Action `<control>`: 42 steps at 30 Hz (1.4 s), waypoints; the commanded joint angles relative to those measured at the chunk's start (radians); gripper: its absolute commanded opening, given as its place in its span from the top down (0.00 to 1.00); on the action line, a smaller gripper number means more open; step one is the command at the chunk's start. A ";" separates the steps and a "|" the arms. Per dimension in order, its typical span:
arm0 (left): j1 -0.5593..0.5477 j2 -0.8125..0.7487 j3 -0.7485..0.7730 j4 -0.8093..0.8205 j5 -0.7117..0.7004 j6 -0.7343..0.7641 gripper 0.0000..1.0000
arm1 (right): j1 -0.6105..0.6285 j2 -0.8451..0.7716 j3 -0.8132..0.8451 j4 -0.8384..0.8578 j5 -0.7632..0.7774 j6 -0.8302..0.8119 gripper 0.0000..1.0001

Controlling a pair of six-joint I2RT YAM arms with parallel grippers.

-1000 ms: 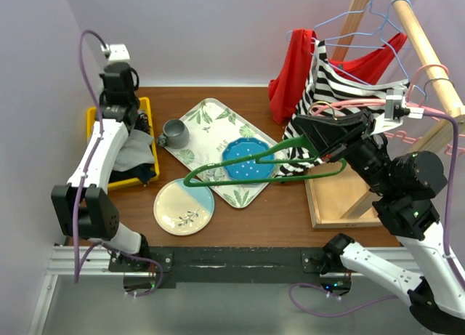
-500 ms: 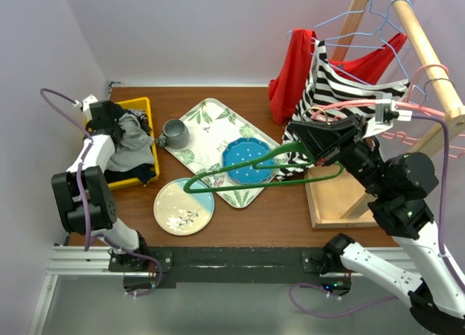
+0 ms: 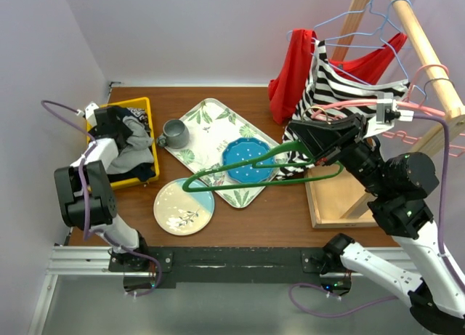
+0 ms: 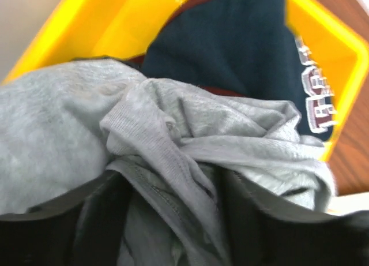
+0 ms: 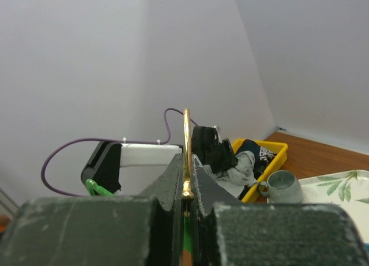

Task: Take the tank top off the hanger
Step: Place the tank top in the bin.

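Note:
The grey tank top (image 3: 133, 150) lies bunched in the yellow bin (image 3: 149, 107) at the far left, off the hanger. My left gripper (image 3: 115, 124) is down in the bin right over it. In the left wrist view its dark fingers (image 4: 95, 217) stand apart, with folds of the tank top (image 4: 173, 133) lying loose between them. The bare green hanger (image 3: 240, 176) hangs over the table's middle. My right gripper (image 3: 311, 155) is shut on its gold hook (image 5: 185, 133), which is pinched between the right gripper's (image 5: 186, 162) pads.
A navy garment (image 4: 230, 47) shares the bin. A grey mug (image 3: 174, 134) and a blue plate (image 3: 247, 160) sit on the leaf-print tray (image 3: 211, 120), with a round plate (image 3: 183, 206) in front. At right, the wooden rack (image 3: 429, 59) carries striped (image 3: 327, 88) and red (image 3: 290, 73) tops.
The left arm came down from above the bin onto the heap of clothes, and its jaws have spread apart, letting the tank top go. The right arm holds the hanger almost still.

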 commanded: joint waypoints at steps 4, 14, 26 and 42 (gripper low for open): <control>0.001 -0.230 0.097 -0.115 -0.051 0.075 0.12 | 0.000 -0.013 0.005 0.074 -0.004 0.008 1.00; -0.062 -0.360 -0.044 0.091 0.326 0.071 0.07 | 0.000 -0.004 -0.009 0.084 -0.018 0.002 1.00; 0.003 -0.023 -0.069 0.154 0.443 -0.023 0.06 | 0.000 0.019 -0.020 0.000 -0.012 -0.076 1.00; -0.065 -0.412 0.082 -0.077 0.740 0.360 0.10 | 0.000 0.047 -0.033 -0.084 0.018 -0.244 1.00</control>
